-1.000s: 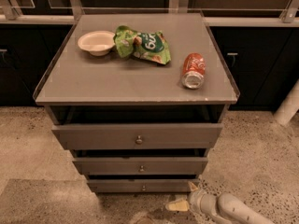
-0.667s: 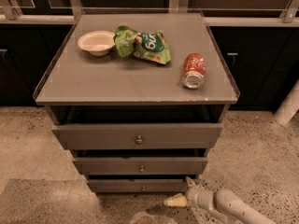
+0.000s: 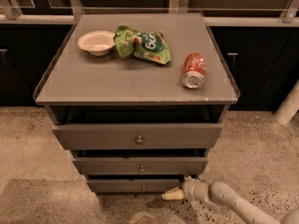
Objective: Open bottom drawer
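Note:
The grey cabinet has three drawer fronts. The bottom drawer is the smallest-looking front, lowest down, with a tiny round metal knob at its centre. The middle drawer and top drawer sit above it, each pulled out slightly. My gripper comes in low from the bottom right on a pale arm. It is just in front of the bottom drawer front, near its right end and close to the floor.
On the cabinet top lie a white bowl, a green chip bag and a red soda can on its side. Dark cabinets stand behind. A pale post stands at right. The floor is speckled.
My gripper has moved slightly left toward the bottom drawer's right end. The drawers and the things on top have not moved.

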Robot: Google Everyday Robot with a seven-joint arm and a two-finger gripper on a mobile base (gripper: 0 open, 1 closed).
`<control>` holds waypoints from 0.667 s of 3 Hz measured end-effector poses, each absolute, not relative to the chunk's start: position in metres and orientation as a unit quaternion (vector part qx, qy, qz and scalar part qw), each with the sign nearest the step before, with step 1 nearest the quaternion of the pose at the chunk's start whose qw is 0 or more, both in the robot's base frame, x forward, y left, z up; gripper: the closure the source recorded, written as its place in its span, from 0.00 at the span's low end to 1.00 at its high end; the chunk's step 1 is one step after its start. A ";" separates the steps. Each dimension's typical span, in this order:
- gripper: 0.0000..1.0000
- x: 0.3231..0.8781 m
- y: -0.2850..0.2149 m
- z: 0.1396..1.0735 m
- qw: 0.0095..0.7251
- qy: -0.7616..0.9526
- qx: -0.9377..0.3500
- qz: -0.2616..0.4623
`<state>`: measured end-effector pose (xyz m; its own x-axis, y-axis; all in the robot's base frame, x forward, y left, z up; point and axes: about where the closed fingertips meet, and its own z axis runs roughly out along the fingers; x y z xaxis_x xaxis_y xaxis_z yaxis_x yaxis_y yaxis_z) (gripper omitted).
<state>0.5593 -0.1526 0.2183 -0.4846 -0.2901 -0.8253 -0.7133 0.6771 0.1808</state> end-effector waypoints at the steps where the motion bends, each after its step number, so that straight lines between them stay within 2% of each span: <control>1: 0.00 0.566 -0.139 0.195 0.390 0.823 -0.302 0.281; 2: 0.00 0.567 -0.139 0.195 0.391 0.823 -0.302 0.281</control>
<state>0.5669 -0.1393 0.1950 -0.5129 -0.2774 -0.8124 -0.7158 0.6606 0.2263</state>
